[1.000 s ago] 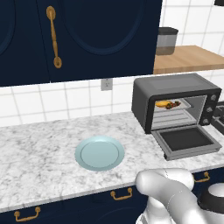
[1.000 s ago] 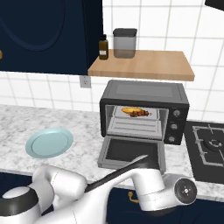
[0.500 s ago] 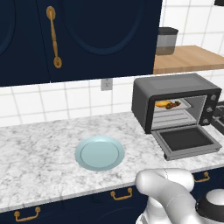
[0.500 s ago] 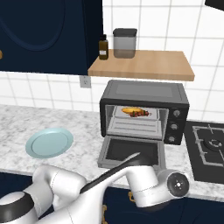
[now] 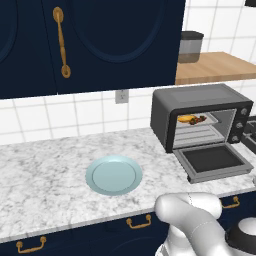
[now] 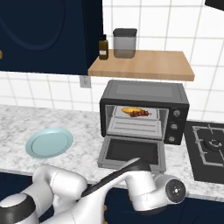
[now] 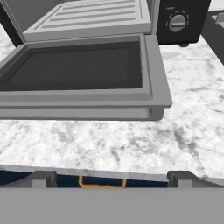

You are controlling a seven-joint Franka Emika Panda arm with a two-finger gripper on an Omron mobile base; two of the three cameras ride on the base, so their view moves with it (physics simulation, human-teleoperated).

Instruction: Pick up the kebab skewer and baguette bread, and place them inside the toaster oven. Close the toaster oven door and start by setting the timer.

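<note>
We read no brand or writing anywhere. Inside the dark grey boxy toaster oven (image 6: 144,111), on its upper rack, lie the small golden-orange baguette bread (image 6: 130,111) and the dark red-brown kebab skewer (image 6: 142,114), side by side. The glass-fronted toaster oven door (image 6: 132,152) hangs open, flat over the marble counter (image 5: 45,172).

The right base view adds a wooden shelf (image 6: 142,65) carrying a brown bottle (image 6: 103,47) and a lidded grey canister (image 6: 124,43). A pale blue round plate (image 5: 114,175) sits bare on the counter.

In the hand view our gripper (image 7: 112,179) has its fingers spread wide, holding nothing, near the door's front edge by a brass drawer handle (image 7: 101,184).
</note>
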